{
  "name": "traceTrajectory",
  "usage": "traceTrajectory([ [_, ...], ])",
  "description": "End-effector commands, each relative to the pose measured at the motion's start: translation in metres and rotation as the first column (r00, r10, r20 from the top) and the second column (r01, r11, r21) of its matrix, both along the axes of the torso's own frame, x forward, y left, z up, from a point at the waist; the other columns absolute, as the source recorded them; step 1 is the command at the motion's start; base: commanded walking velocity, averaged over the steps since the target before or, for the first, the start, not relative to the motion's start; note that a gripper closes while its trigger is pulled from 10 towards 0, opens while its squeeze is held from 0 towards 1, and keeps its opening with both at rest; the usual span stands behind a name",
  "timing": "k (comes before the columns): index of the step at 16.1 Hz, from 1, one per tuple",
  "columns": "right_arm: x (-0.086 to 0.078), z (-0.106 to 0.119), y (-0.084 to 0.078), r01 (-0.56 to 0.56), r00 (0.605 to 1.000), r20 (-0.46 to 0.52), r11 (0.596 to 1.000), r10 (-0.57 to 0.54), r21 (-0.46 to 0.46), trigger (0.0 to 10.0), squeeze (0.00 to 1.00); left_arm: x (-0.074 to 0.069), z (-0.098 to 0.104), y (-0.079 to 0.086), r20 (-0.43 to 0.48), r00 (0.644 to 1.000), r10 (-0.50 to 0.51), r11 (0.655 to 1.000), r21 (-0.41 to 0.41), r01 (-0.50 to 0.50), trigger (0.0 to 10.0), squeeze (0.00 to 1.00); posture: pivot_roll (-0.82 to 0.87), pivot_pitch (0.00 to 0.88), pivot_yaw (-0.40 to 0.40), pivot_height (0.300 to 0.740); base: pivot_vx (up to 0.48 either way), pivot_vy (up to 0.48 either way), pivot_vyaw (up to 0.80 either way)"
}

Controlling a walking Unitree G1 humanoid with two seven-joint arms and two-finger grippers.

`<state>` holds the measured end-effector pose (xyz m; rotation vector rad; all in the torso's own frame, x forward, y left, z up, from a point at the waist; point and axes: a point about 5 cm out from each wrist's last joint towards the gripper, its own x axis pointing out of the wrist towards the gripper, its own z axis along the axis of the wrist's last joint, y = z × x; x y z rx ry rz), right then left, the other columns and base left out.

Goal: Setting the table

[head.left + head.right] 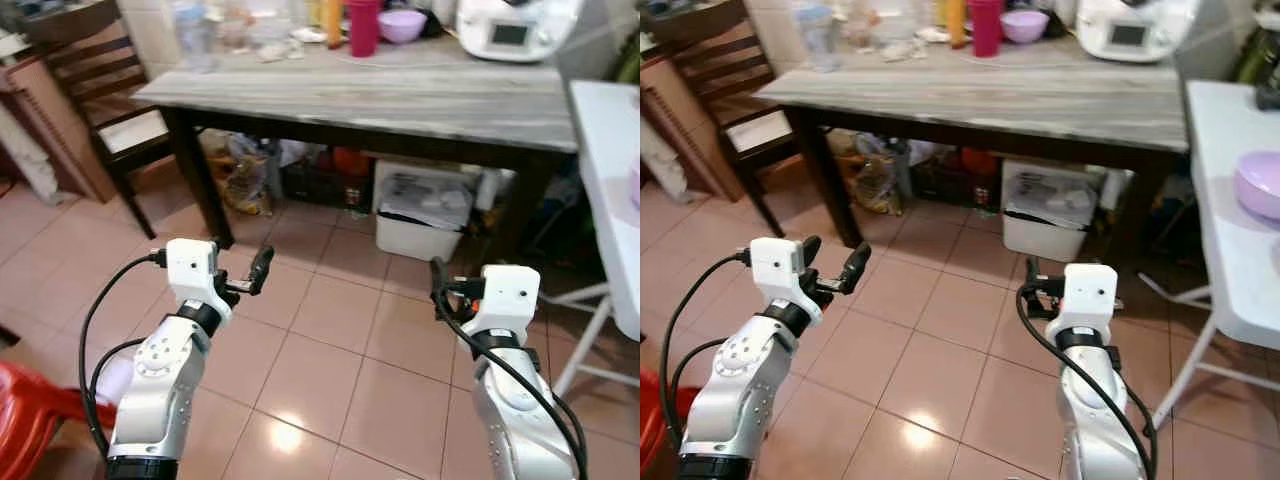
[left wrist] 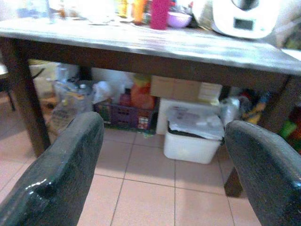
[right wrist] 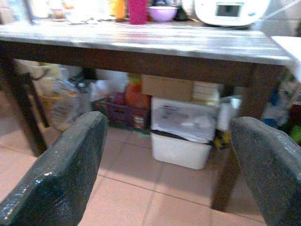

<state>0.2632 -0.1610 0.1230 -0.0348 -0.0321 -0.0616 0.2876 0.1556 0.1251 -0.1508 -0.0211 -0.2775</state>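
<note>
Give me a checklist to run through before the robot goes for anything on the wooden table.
1. Left hand open and carrying nothing: ok, its fingers stand wide apart.
2. Right hand open and carrying nothing: ok.
3. Wooden table within reach: not ok, both hands hang over the tiled floor short of it.
4. Free space on the table's near side: ok, the pink cup, purple bowl and white appliance stand along the far edge.
5. Path ahead: cannot tell fully; a white bin sits under the table, a dark chair to the left, a white folding table to the right.
</note>
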Motion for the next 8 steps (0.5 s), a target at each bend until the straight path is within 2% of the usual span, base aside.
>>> traceTrajectory([
  [1, 0.0009, 0.0043, 0.0008, 0.000, 1.000, 0.019, 1.000, 0.000, -0.001, 10.0, 0.00, -0.0013, 0.0046, 0.0031, 0.021, 1.000, 0.008, 1.000, -0.003, -0.008, 10.0, 0.00, -0.24, 0.067, 0.090, 0.740, 0.000, 0.000, 0.00],
  [3, 0.0008, 0.0045, 0.0008, 0.003, 1.000, 0.019, 1.000, -0.003, -0.002, 10.0, 0.00, -0.0017, 0.0049, 0.0020, 0.021, 1.000, -0.011, 1.000, 0.006, 0.011, 10.0, 0.00, -0.24, 0.066, 0.090, 0.740, 0.000, 0.000, 0.00],
  [6, 0.0008, 0.0046, 0.0016, 0.003, 1.000, 0.019, 1.000, -0.003, -0.001, 10.0, 0.00, -0.0030, 0.0048, -0.0001, 0.020, 0.999, -0.037, 0.999, 0.002, 0.037, 10.0, 0.00, -0.24, 0.065, 0.092, 0.740, 0.000, 0.000, -0.69],
  [8, 0.0008, 0.0045, 0.0015, 0.003, 1.000, 0.018, 1.000, -0.003, -0.003, 10.0, 0.00, -0.0021, 0.0030, -0.0005, 0.006, 1.000, -0.011, 1.000, 0.002, 0.011, 10.0, 0.00, -0.24, 0.065, 0.092, 0.740, 0.000, 0.000, -0.80],
])
